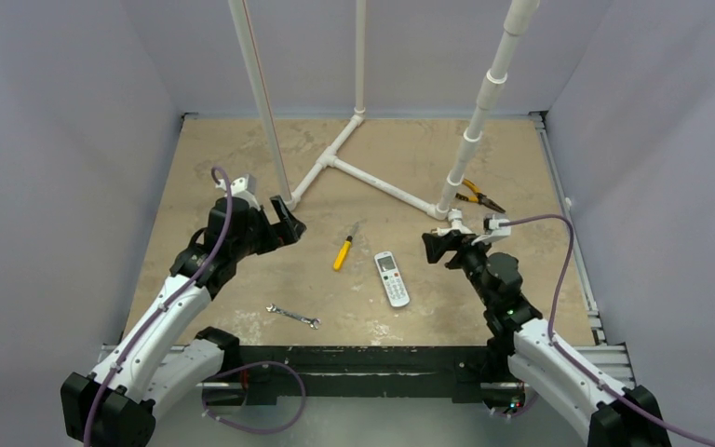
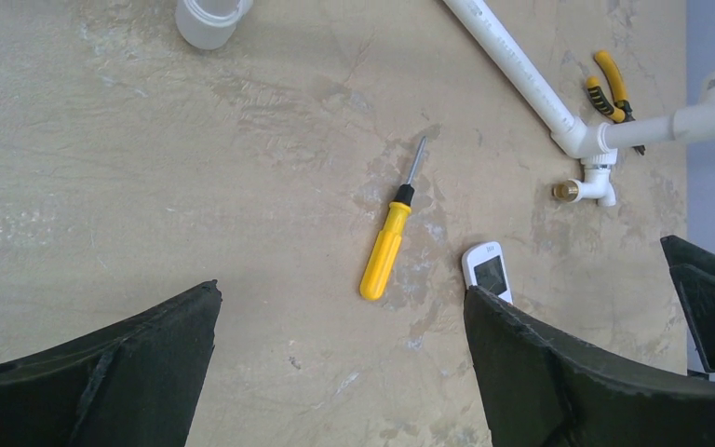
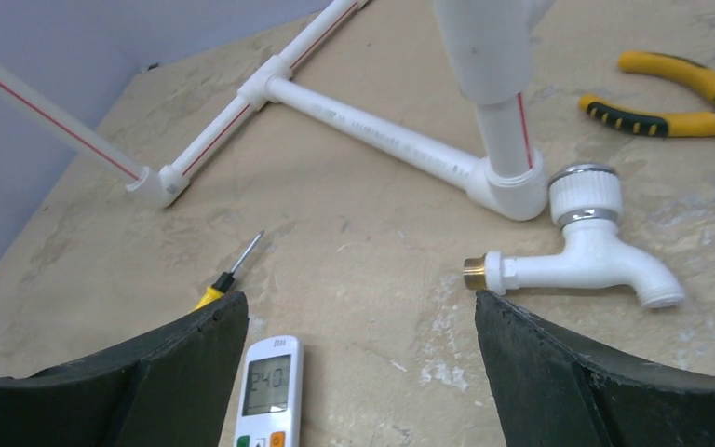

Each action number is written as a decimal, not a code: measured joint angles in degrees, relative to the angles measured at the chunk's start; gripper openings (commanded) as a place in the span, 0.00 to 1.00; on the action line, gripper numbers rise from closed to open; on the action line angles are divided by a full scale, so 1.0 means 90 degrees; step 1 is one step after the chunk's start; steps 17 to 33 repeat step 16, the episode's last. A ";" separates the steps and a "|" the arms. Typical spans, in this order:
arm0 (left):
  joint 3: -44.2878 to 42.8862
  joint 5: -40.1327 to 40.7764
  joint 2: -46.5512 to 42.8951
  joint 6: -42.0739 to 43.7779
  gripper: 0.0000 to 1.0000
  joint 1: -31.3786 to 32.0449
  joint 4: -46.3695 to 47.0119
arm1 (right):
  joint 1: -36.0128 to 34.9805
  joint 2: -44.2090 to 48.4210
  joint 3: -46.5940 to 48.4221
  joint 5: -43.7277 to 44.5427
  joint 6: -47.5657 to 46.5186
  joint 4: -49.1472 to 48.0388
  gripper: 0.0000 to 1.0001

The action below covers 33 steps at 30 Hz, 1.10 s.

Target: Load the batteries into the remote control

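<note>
Two jaw pairs seen wide, empty; remote control (image 1: 392, 278) laid lengthwise, display toward far edge of table (image 1: 195, 186); right gripper (image 1: 440, 245) nearer than left gripper (image 1: 290, 223)

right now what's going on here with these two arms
Nothing is being handled. Both arms hover over the table, each end effector open and empty: the left end effector left of the yellow-handled screwdriver, the right end effector just right of the white remote control. The remote lies face up, untouched, and no batteries are visible in any view. A wrench, pliers and a white tap also lie on the table.
</note>
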<state>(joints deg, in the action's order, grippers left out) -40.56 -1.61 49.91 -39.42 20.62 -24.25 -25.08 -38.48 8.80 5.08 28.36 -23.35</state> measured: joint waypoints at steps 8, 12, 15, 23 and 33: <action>0.0022 0.0039 0.0002 0.0000 1.00 0.0000 0.0168 | 0.0000 0.0248 -0.0231 0.0495 -0.0398 -0.0100 0.92; 0.0022 0.0053 0.0039 0.0005 0.98 0.0000 0.0163 | 0.0002 0.0236 -0.0216 0.0546 -0.0498 0.0209 0.92; 0.0022 0.0063 0.0121 0.0012 0.98 0.0000 0.0143 | 0.0002 0.0223 -0.0187 0.0546 -0.0520 0.0393 0.92; 0.0022 0.0066 0.0148 0.0015 0.99 0.0000 0.0124 | 0.0002 0.0216 -0.0172 0.0546 -0.0525 0.0413 0.92; 0.0022 0.0066 0.0148 0.0015 0.99 0.0000 0.0124 | 0.0002 0.0216 -0.0172 0.0546 -0.0525 0.0413 0.92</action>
